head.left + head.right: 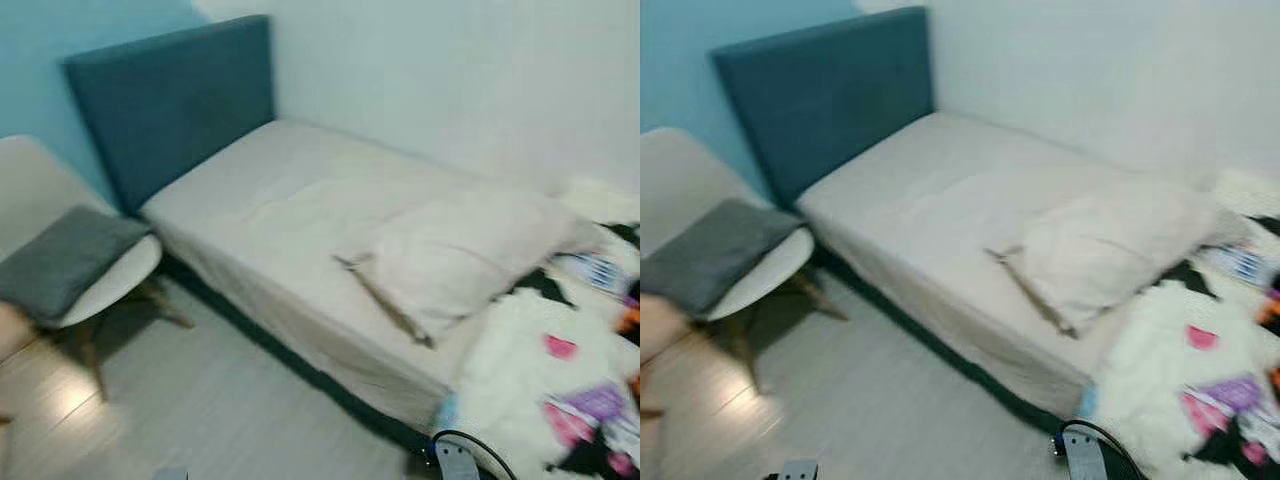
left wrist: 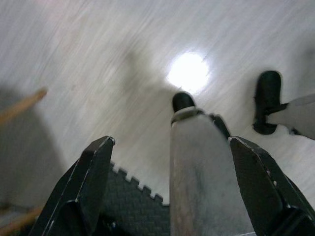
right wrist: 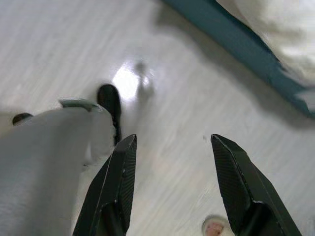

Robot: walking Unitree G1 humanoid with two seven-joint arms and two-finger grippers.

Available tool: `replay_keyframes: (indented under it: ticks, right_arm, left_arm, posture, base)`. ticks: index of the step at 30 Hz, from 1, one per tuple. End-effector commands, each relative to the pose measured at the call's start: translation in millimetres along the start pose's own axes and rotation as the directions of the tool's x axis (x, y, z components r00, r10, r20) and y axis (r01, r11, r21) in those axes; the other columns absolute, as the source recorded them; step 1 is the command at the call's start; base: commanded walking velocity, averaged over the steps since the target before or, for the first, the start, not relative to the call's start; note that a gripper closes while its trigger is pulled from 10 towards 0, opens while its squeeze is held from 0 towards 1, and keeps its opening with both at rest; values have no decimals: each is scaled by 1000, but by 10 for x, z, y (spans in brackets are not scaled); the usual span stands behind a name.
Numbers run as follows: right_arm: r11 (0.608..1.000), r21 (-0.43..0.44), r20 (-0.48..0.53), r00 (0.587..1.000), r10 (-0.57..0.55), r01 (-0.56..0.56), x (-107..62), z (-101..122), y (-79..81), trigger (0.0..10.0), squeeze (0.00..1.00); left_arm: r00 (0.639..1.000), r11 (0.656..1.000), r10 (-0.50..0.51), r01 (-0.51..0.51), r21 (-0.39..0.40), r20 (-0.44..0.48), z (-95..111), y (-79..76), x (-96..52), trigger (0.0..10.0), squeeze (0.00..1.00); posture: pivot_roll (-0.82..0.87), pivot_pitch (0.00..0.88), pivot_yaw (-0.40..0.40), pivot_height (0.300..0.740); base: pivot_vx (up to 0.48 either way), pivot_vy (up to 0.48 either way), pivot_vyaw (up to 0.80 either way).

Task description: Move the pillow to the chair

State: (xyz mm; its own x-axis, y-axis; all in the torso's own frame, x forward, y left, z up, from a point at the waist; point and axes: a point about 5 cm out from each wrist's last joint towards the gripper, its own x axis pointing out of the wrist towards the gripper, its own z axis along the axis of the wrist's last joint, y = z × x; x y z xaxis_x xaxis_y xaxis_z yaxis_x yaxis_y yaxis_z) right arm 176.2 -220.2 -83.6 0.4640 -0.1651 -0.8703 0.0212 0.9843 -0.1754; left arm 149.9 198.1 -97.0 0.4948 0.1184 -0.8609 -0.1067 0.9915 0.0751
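Left eye view, bed (image 1: 270, 190): your landmark; a bare beige mattress running away from you toward a teal headboard (image 1: 170, 100) at its far end.
Left eye view, pillow (image 1: 460, 255): the pale pillow lies on the bed, toward the foot end and close to the mattress edge facing you.
Left eye view, chair (image 1: 115, 275): a white shell chair on wooden legs stands on the floor (image 1: 210, 400) beside the head end of the bed, well apart from the pillow; a grey cushion (image 1: 65, 255) lies on its seat.
Left eye view, clutter (image 1: 560, 390): white fluffy fabric with pink and purple items lies at the foot end of the bed, just beside the pillow; too blurred for you to identify piece by piece.
Right eye view: you see the same scene; the pillow (image 1: 1110, 250) rests on the bed, apart from the chair (image 1: 760, 265).
Left wrist view, left pincer (image 2: 170, 162): fingers spread wide with nothing between them, hanging over the pale floor (image 2: 74, 49); below it you see the robot's own silver leg (image 2: 202, 172) and black foot.
Right wrist view, right pincer (image 3: 172, 167): fingers likewise parted and holding nothing, above the floor just beside the bed's teal base (image 3: 236, 49), with a pale edge of bedding (image 3: 275, 29) over that base.
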Motion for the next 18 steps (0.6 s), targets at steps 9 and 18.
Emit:
replay_keyframes:
  ticks: [9, 18]
  right_arm:
    - [999, 37, 55, 998, 25, -27, 6, 148, 65, 10000, 0]
    - [993, 99, 108, 993, 55, -66, 4, 254, 95, 10000, 0]
  left_arm:
    - [1000, 999, -9, 11, 46, -29, -74, 30, -11, 10000, 0]
    - [999, 999, -16, 18, 50, -32, -86, 2, -12, 10000, 0]
  posture:
    - [-67, 32, 22, 740]
    - [-71, 35, 23, 740]
  base:
    - [343, 0, -513]
    - [358, 0, -342]
